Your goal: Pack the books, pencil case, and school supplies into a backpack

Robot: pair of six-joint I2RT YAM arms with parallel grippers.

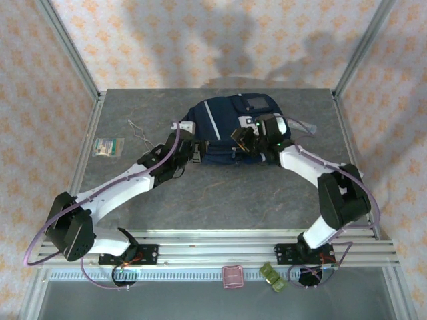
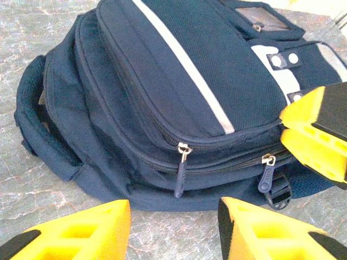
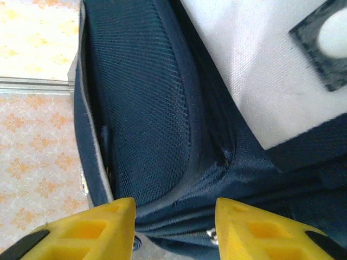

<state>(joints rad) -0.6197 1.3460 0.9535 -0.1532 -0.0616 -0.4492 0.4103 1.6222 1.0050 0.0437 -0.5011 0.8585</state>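
Backpack (image 1: pixel 230 123) lies flat on the desk (image 1: pixel 220 200), front pocket up. Its zippered edge is turned toward the arms, which puts the openings within reach of both. The left gripper (image 2: pixel 172 211) hovers low just in front of that edge, fingers apart with nothing between them. Straight ahead of it hangs one zipper pull (image 2: pixel 181 168), and a second pull (image 2: pixel 267 176) sits to its right, just beside the right gripper (image 2: pixel 287 125). Both zips look shut, so the bag probably has to be opened before anything goes in, which would explain why both grippers crowd this side. The right gripper is in close over the bag, its fingers spread and clamped on nothing that I can make out, with a mesh panel directly ahead of it. A small pink square thing (image 1: pixel 233 275) lies well behind both grippers, past the arm bases.
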